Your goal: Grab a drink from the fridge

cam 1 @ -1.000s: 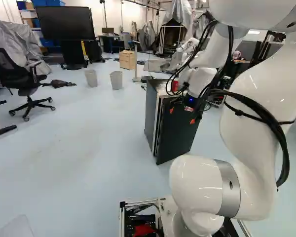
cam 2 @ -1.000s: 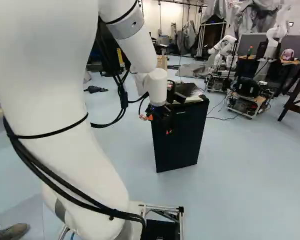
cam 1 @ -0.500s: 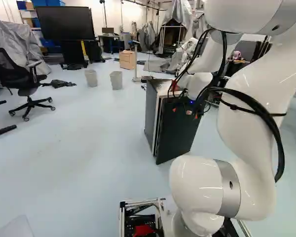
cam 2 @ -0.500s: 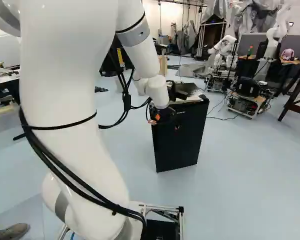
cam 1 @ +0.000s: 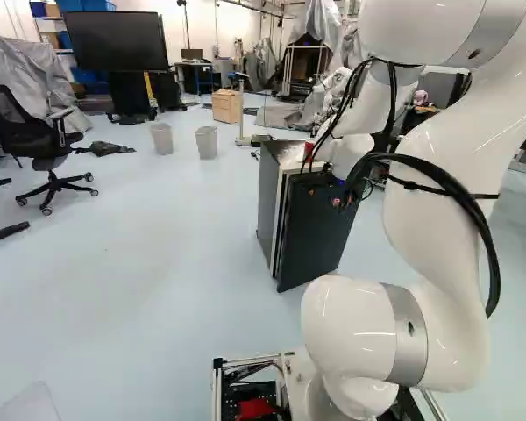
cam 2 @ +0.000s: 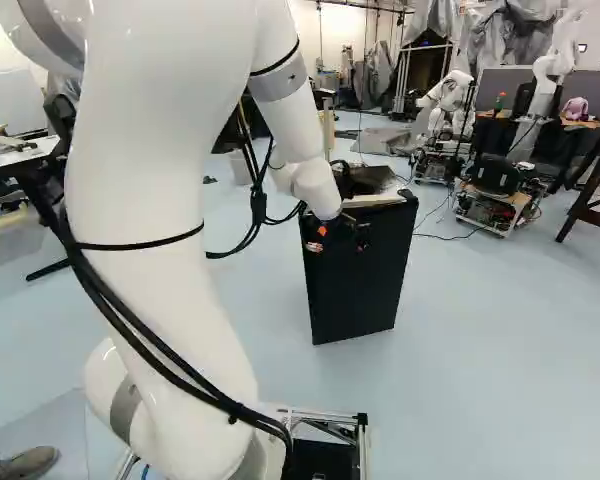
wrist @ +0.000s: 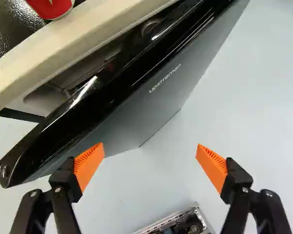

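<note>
The small fridge (cam 1: pixel 320 232) stands ahead of the arm with its dark front toward the base. From above, its black door (wrist: pixel 151 100) stands a little off the pale-edged body, and door-side compartments show in the gap. My gripper (cam 2: pixel 338 243) is at the door's upper part. Seen from the wrist, the gripper (wrist: pixel 150 165) is open with nothing held; one finger overlaps the door's lower face in the picture, the other is over the floor. Whether a finger touches the door I cannot tell. A red can (wrist: pixel 51 7) stands on the fridge top. The fridge's contents are mostly hidden.
Another robot (cam 2: pixel 448 100) stands beyond the fridge, with a wheeled cart (cam 2: pixel 495 200) to the right. Two bins (cam 1: pixel 206 142), a wooden cabinet (cam 1: pixel 227 106) and an office chair (cam 1: pixel 48 140) are at the left. A table (cam 2: pixel 20 150) stands left of my arm.
In the right base view, my arm has swung rightward and the gripper has moved right and turned across the door's front. The base and fridge have not moved.
</note>
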Robot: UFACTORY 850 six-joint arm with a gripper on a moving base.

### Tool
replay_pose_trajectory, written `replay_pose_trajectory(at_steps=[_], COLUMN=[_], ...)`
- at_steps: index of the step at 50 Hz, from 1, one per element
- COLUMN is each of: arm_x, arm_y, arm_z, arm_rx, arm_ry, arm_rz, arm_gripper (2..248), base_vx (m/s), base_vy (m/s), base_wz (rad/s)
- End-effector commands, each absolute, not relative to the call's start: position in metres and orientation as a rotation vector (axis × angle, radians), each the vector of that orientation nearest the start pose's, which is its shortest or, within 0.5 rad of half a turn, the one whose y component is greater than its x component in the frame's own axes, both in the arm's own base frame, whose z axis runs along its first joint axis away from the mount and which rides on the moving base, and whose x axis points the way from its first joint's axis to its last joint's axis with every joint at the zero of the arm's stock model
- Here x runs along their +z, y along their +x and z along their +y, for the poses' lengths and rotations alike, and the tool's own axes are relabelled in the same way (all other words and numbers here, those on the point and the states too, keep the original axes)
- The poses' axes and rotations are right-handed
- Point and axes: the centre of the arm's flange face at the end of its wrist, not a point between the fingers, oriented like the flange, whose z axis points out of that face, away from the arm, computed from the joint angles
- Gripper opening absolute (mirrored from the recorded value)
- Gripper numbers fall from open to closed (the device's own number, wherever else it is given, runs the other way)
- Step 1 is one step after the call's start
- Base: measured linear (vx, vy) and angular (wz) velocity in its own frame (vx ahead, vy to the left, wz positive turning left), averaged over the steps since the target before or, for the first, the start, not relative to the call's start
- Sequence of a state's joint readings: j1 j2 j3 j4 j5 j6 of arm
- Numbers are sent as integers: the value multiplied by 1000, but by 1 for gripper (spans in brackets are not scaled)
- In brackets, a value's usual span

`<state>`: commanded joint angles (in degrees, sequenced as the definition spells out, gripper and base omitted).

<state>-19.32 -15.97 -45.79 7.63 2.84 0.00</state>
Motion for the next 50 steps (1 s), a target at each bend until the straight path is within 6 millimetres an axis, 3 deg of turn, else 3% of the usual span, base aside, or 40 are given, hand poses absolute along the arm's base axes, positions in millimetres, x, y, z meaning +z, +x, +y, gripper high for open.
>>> replay_pose_trajectory(at_steps=[50], arm_x=[368], arm_y=[492], arm_z=[-143], arm_rx=[-905], arm_ry=[-2993], arm_rz=[634], arm_gripper=[247], base_vx=[0], base_vy=[0], base_wz=[0])
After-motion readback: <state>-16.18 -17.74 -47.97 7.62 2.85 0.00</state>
